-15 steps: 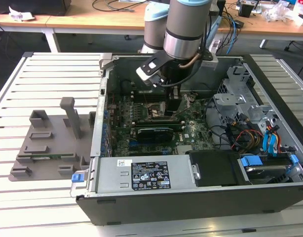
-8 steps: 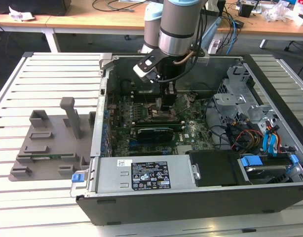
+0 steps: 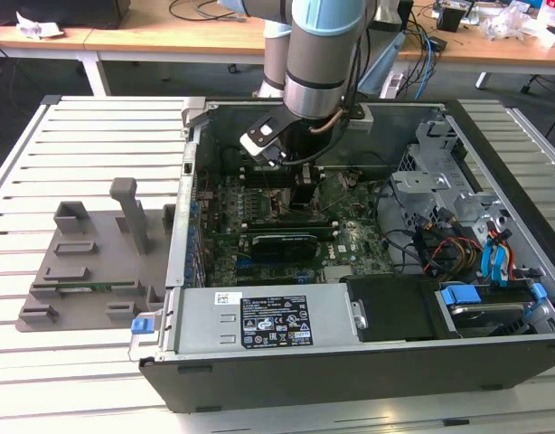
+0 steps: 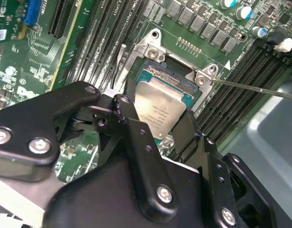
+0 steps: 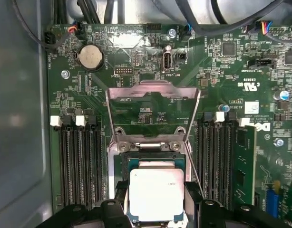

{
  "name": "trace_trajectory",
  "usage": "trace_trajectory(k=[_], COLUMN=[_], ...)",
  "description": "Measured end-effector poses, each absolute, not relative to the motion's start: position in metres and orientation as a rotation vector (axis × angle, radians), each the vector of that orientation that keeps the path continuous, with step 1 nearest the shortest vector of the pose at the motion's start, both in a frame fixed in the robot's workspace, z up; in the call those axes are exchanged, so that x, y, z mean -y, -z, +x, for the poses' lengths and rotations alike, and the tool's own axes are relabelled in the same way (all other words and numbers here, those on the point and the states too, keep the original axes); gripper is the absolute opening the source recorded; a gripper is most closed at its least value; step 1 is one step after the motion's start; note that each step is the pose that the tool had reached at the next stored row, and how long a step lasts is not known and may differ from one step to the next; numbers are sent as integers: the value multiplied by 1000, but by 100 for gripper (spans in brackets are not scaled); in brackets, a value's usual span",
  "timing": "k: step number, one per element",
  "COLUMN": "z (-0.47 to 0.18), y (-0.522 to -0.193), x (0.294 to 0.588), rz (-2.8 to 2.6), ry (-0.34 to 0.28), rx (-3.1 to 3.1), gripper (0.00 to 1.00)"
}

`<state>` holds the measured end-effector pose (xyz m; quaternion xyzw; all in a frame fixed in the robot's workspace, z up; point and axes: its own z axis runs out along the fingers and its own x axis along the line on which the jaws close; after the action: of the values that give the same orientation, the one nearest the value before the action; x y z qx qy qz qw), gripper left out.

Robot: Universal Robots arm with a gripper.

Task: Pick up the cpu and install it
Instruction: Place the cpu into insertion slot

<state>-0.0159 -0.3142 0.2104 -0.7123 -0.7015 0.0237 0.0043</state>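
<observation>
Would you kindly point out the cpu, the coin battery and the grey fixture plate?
cpu (image 5: pixel 156 192), first wrist view: centre of metal top.
coin battery (image 5: pixel 91 57), first wrist view: centre of face.
grey fixture plate (image 3: pixel 106 258), exterior view: bare flat base.

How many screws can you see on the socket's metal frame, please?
2: one screw and a second screw at two corners of the frame, just beyond the cpu; the hand gripping it may hide more.

second wrist view | cpu (image 4: pixel 160 102) — one edge hidden behind gripper (image 4: pixel 153 118)
</observation>
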Motion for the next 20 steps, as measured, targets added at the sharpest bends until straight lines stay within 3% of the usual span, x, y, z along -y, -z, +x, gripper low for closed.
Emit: trace_trajectory(k=[20], z=[-19], y=[-197], x=[312], rz=[-2223], ry=[-75], rx=[2207], gripper=[55])
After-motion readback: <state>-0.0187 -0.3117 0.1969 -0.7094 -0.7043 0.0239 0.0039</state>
